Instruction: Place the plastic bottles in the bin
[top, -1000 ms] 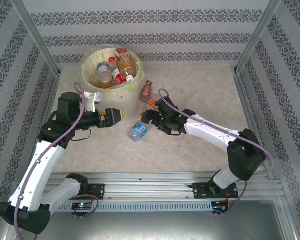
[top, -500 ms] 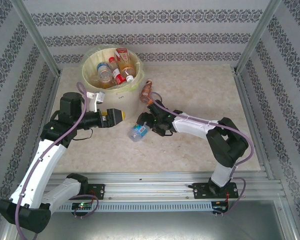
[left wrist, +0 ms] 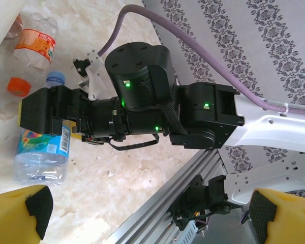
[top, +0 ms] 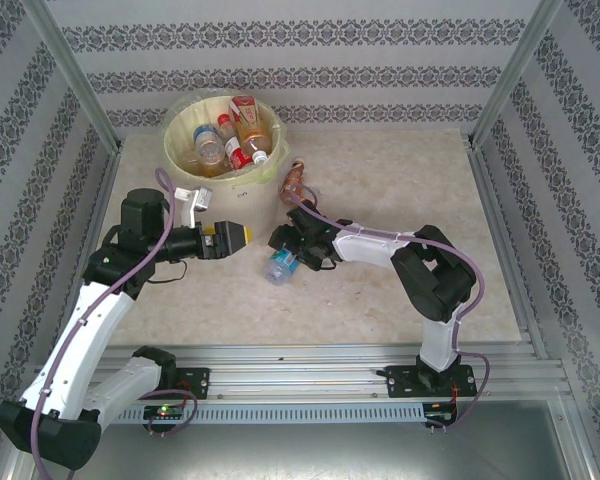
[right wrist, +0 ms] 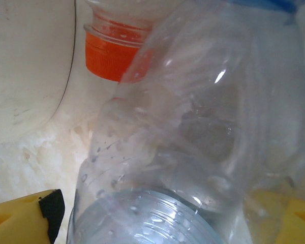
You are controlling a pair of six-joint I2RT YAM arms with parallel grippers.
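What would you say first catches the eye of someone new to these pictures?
The right gripper straddling a blue-labelled bottle lying in the middle. Farther back, the pale yellow bin already holds several bottles, with an orange-capped bottle lying just beside it.

Over 1 second the right arm (top: 375, 243) has folded inward, its elbow swinging left. The right gripper (top: 282, 243) has slid left and down onto the blue-labelled bottle (top: 279, 268), whose clear body now sits between its spread fingers in the right wrist view.
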